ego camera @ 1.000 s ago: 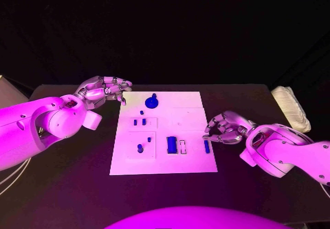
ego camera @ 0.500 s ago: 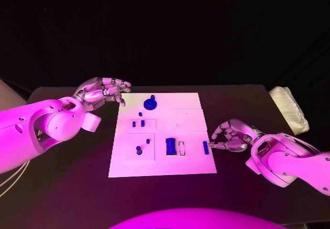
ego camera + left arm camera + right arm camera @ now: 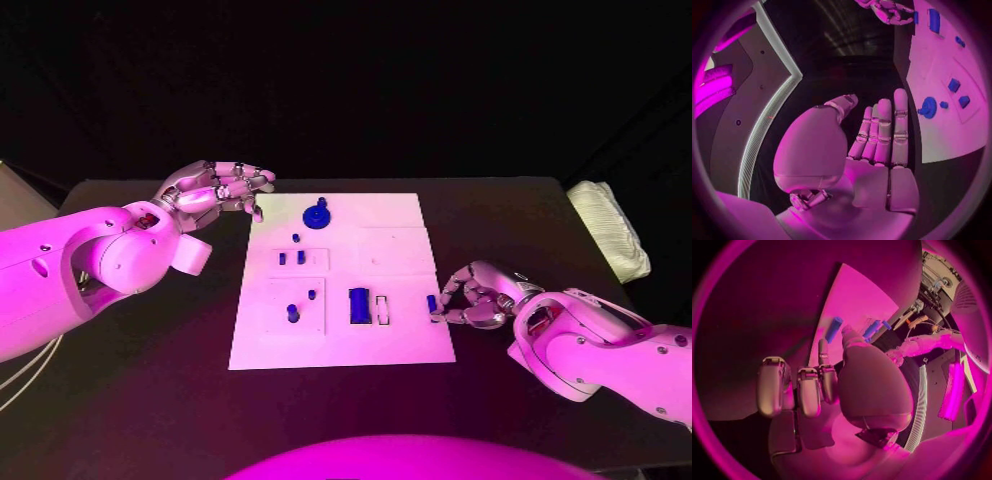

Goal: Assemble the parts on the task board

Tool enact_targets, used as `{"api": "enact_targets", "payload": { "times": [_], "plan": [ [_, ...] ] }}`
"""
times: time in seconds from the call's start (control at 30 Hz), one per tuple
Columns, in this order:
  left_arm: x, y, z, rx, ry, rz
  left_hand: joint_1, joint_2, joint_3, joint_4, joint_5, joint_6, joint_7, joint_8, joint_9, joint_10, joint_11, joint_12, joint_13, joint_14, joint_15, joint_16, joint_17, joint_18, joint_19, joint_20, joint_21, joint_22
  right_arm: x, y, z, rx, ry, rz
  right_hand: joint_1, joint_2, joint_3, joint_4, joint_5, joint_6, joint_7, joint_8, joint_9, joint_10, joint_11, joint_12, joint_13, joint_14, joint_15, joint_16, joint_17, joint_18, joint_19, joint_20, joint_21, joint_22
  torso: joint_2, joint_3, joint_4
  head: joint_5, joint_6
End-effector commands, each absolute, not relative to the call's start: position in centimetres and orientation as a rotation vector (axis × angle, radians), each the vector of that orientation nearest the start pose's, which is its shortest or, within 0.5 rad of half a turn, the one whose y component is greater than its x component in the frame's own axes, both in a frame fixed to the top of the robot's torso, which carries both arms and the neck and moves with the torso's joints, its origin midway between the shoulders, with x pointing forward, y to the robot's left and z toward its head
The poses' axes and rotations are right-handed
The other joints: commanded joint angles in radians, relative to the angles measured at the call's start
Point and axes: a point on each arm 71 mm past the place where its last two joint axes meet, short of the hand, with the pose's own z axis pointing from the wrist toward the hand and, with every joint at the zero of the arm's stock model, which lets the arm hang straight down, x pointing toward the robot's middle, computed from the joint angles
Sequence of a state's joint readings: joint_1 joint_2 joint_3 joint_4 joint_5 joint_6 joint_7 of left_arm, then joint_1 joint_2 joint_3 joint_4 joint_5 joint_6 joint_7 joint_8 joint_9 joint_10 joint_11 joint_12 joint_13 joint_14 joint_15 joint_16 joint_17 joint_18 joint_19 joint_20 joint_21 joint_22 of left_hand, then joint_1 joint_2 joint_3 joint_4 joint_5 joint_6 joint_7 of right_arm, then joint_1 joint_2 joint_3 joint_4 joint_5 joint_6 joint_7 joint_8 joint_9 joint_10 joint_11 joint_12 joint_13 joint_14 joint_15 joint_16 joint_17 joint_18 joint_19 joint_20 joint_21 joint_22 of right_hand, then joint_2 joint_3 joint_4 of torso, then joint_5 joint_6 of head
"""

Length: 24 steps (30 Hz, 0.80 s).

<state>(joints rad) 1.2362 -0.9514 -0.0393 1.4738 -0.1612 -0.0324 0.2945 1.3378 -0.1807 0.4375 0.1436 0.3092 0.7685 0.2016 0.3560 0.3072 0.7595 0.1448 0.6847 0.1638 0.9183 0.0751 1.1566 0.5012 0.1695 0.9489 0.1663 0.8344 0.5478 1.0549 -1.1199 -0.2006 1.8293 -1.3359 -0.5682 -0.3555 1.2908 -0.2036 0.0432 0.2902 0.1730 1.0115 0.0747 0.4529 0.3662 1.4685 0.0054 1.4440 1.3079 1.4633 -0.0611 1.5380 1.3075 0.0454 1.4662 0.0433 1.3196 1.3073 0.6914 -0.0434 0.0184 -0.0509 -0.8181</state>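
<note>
Your right hand sits at the task board's right edge, roughly 4 o'clock from board centre, fingers curled narrow around nothing I can confirm. The fingertips are just beside the slim blue bar lying near that edge; whether they're touching it I cannot tell from the head view. In the right wrist view the same bar lies just past the fingers, apart from the palm.

Left hand is parked off the board's far left corner, about 10 o'clock, fingers loosely curled in the head view and straight and together in the left wrist view, holding nothing.

Outward from the bar, at its 9 o'clock: an empty narrow slot, then the wide blue block. Further left, small blue pegs; at 12 o'clock on the board, the round blue knob.

My read: the step is picking that bar, likely for the slot next to it. Advice:
- Pinch across the long sides, near mid-length, so it doesn't pivot.
- Lift straight before translating; the board edge is close and a nudge could push it off.
- Keep the long axis parallel to the slot.
- Leave the left hand clear.
</note>
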Motion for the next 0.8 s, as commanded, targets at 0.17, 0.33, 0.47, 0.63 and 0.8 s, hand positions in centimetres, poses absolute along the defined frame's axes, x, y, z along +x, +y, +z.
{"api": "enact_targets", "payload": {
  "times": [0.17,0.33,0.47,0.63,0.8],
  "plan": [
    [49.3,26.0,-16.5,-0.922,1.617,-1.588,0.011,0.004,0.0,0.005,0.006,-0.006,0.003,0.007,-0.002,-0.005,0.001,0.007,-0.001,-0.007,0.002,-0.004,-0.002,0.015,0.002,0.002,-0.007,-0.002,37.3,-25.8,-26.9,0.239,1.848,0.446,0.005,0.016,-0.009,-0.001,0.005,0.012,-0.005,0.012,0.004,0.048,-0.01,0.007,0.209,0.095,-0.009,-0.001,0.208,0.003,0.052,-0.008,0.007,0.166,0.0,0.0004,-0.0007,0.0,0.0],
    [49.2,26.0,-16.5,-0.923,1.619,-1.588,0.011,0.004,0.0,0.005,0.006,-0.006,0.003,0.007,-0.002,-0.005,0.001,0.007,-0.001,-0.007,0.002,-0.004,-0.002,0.015,0.002,0.002,-0.007,-0.002,37.4,-25.2,-27.3,0.227,1.856,0.448,0.021,0.024,-0.008,-0.003,0.008,0.013,-0.008,0.016,0.006,0.049,-0.013,0.007,0.209,0.095,-0.012,-0.001,0.21,0.003,0.053,-0.01,0.007,0.166,0.001,0.0004,-0.0004,0.0,-0.002],
    [49.2,26.1,-16.6,-0.924,1.621,-1.586,0.011,0.005,0.0,0.006,0.006,-0.007,0.003,0.007,-0.002,-0.005,0.001,0.007,-0.001,-0.008,0.002,-0.004,-0.002,0.015,0.002,0.002,-0.008,-0.003,37.4,-24.6,-27.7,0.213,1.871,0.45,0.097,0.046,0.036,-0.016,-0.01,0.01,-0.013,0.018,0.007,0.049,-0.019,0.007,0.209,0.095,-0.017,-0.001,0.21,0.003,0.053,-0.016,0.006,0.167,0.001,0.001,-0.0007,0.006,-0.005],
    [49.2,26.1,-16.6,-0.924,1.623,-1.585,0.011,0.005,0.0,0.006,0.006,-0.007,0.003,0.007,-0.002,-0.005,0.001,0.007,-0.001,-0.008,0.002,-0.004,-0.002,0.015,0.002,0.002,-0.008,-0.003,37.5,-24.2,-28.2,0.178,1.885,0.43,0.187,0.027,0.197,-0.038,-0.018,0.02,-0.014,0.008,-0.005,0.047,-0.02,0.006,0.208,0.095,-0.019,-0.002,0.21,0.002,0.055,-0.02,0.006,0.169,0.0,0.0001,0.0,0.008,-0.007],
    [49.3,26.1,-16.6,-0.925,1.624,-1.584,0.011,0.005,0.0,0.006,0.006,-0.007,0.003,0.007,-0.002,-0.005,0.001,0.007,-0.001,-0.008,0.002,-0.004,-0.002,0.015,0.002,0.002,-0.008,-0.003,37.6,-24.1,-28.3,0.147,1.887,0.413,0.178,0.001,0.255,-0.042,0.002,0.026,-0.014,0.007,-0.008,0.046,-0.02,0.006,0.208,0.095,-0.019,-0.001,0.211,0.002,0.056,-0.02,0.006,0.17,-0.001,0.0011,-0.0017,0.009,-0.007]
  ]
}}
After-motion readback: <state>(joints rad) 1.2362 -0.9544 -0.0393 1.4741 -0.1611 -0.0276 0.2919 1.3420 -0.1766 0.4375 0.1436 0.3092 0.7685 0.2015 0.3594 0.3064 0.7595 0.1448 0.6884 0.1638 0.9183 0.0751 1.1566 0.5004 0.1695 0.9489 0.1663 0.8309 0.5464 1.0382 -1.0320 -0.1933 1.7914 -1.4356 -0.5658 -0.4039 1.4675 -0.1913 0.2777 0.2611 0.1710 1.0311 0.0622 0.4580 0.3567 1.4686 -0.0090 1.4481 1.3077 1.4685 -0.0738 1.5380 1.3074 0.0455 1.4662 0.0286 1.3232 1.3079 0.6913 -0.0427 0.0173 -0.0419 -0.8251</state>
